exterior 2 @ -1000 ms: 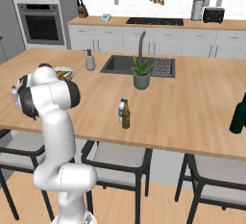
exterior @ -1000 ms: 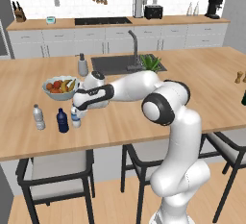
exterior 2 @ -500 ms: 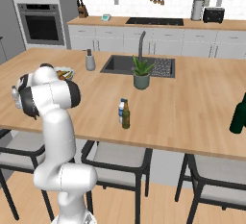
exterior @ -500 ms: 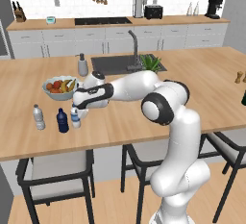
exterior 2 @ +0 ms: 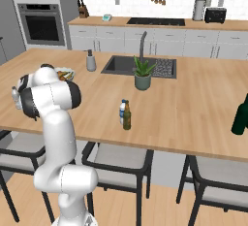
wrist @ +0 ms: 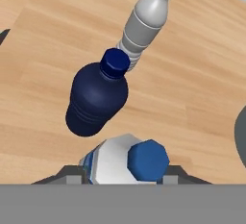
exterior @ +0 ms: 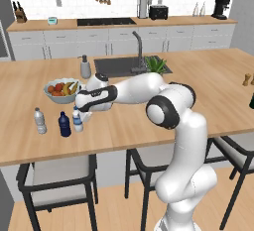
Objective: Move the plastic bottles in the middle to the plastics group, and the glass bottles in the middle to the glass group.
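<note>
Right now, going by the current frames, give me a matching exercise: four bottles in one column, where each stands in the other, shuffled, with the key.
Things:
1. navy-blue bottle
2. olive-brown glass bottle
3. blackish-green bottle
4. water bottle at the gripper

Places:
A. near the counter's front edge, mid-island, touching or just beside another small water bottle
B. far right of the island, cut by the picture edge
C. between the grey-label bottle and the water bottle at the gripper
D. right of the navy-blue bottle, in front of the fruit bowl

Pairs: 1-C, 2-A, 3-B, 4-D
</note>
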